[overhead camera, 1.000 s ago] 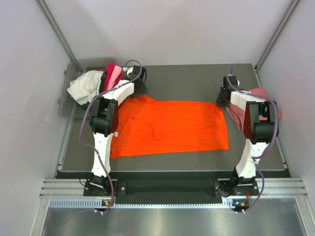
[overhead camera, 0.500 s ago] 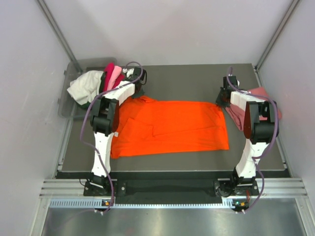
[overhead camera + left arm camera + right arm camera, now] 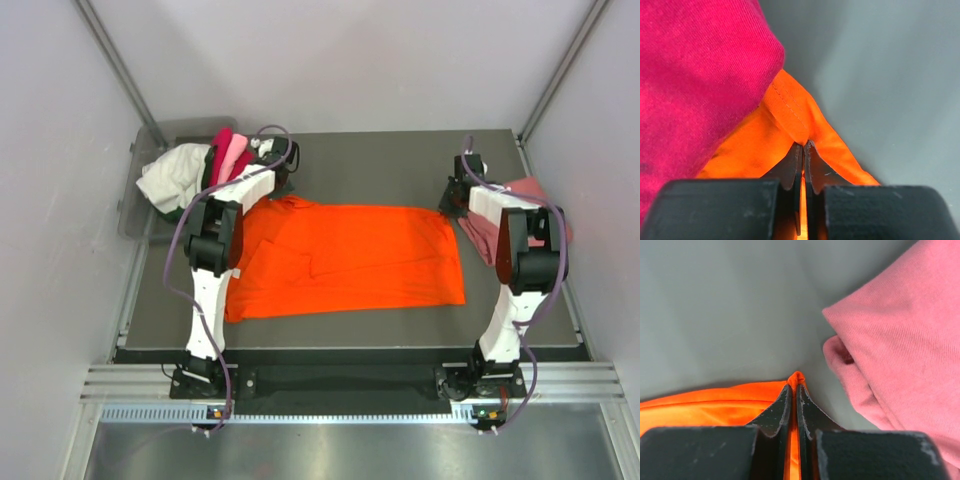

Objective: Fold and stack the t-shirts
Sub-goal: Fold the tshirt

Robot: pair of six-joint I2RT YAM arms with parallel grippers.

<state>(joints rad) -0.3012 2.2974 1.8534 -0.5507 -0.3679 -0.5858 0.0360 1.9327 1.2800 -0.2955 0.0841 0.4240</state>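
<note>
The orange t-shirt [image 3: 350, 260], salmon-pink t-shirt [image 3: 900, 340] and magenta t-shirt [image 3: 690, 75] are plain; the table [image 3: 380, 160] is dark grey.

Pale walls [image 3: 350, 60], dark grey tabletop [image 3: 380, 170], metal rail [image 3: 125, 383] along near edge, even light

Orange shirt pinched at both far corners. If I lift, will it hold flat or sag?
Likely floppy: the orange shirt lies creased, so its middle should sag between the left gripper and right gripper. Probably light, since the pinched hem looks thin. It may drag the magenta shirt beside it.

Bright, even diffuse light, faint shadows; my fingers [image 3: 790, 172] blur up close, orange t-shirt [image 3: 790, 115] glows oversaturated.
</note>
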